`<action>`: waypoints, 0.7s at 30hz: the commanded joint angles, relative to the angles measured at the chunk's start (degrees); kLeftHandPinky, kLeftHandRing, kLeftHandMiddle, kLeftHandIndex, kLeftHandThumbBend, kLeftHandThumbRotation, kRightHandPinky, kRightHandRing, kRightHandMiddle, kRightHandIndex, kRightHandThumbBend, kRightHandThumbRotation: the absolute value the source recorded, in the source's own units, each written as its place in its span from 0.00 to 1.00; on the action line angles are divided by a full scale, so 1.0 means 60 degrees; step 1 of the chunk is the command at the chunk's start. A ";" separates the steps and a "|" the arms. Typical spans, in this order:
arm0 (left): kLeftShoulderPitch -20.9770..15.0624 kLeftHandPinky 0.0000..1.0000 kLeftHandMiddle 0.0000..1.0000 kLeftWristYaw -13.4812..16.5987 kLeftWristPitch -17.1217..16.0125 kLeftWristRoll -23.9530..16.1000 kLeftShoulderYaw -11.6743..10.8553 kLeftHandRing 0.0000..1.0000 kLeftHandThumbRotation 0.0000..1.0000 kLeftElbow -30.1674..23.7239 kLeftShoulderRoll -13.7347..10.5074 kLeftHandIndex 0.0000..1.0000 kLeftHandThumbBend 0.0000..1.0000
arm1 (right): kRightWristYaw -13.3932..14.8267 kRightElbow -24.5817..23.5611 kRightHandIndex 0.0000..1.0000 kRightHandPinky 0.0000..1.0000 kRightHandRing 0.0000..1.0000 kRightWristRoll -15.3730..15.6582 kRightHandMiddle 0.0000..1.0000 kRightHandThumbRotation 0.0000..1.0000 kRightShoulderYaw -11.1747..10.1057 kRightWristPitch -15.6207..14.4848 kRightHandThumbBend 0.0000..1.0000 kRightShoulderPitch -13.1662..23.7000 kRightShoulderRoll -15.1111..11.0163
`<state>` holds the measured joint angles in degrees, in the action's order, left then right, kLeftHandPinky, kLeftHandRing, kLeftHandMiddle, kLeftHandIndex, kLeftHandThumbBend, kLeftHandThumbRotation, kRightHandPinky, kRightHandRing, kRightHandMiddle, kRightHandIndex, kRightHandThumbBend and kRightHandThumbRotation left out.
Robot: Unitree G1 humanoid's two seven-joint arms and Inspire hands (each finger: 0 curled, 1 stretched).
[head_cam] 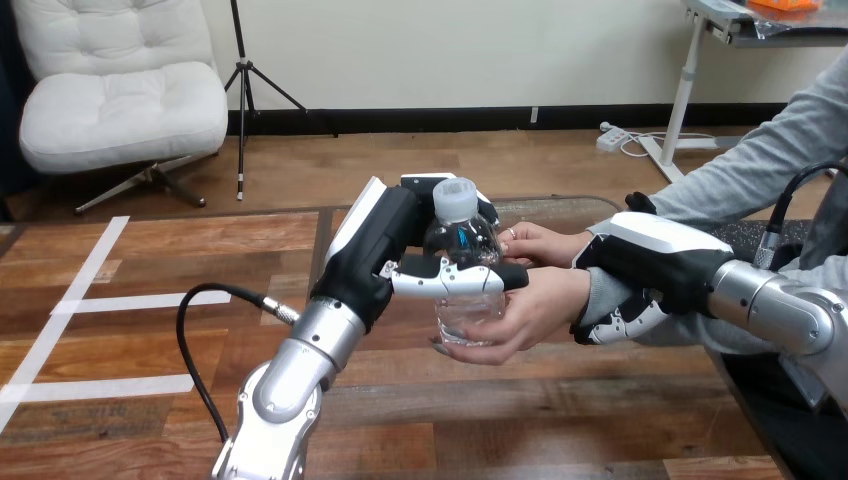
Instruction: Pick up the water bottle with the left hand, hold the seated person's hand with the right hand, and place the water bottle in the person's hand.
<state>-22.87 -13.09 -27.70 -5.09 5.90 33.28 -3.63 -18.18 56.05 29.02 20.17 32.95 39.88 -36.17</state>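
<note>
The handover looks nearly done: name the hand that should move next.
Left. The left hand is curled round the bottle, which already rests in the person's lower hand; opening it should probably finish the job. The right hand grips the wrist.

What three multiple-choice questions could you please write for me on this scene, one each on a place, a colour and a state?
1. Where is the bottle?
A. Lying on its side, untouched.
B. In the left hand, with the person's hand round its lower part.
C. Standing alone, untouched.

2. What colour is the cap?
A. White.
B. Red.
C. Black.

3. What is the right hand doing?
A. Hanging open in the air.
B. Gripping the bottle.
C. Curling round the person's wrist.

Answers: 1 B, the left hand's thumb crosses the bottle; 2 A, the cap looks pale white; 3 C, the right hand's fingers wrap under the wrist.
</note>
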 commanded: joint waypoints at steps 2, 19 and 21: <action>-0.1018 0.34 0.40 0.0304 -0.0253 -0.0052 -0.0179 0.37 0.00 0.0247 -0.0081 0.39 0.77 | 0.0156 -0.0712 0.37 0.22 0.27 -0.0540 0.33 0.00 -0.0551 0.0222 0.47 0.0574 0.0009; -0.1403 0.35 0.40 0.0540 -0.0323 -0.0100 -0.0190 0.38 0.00 0.0910 -0.0133 0.39 0.78 | 0.0140 -0.0690 0.38 0.23 0.27 -0.0538 0.34 0.00 -0.0549 0.0222 0.48 0.0558 -0.0008; -0.1424 0.35 0.40 0.0532 -0.0238 -0.0062 -0.0199 0.38 0.00 0.0940 -0.0113 0.39 0.78 | 0.0173 -0.0631 0.38 0.23 0.27 -0.0558 0.34 0.00 -0.0560 0.0298 0.48 0.0559 -0.0001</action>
<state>-26.38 -11.14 -28.00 -5.60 5.87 38.05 -3.96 -18.19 56.06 29.01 20.17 32.94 39.79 -36.17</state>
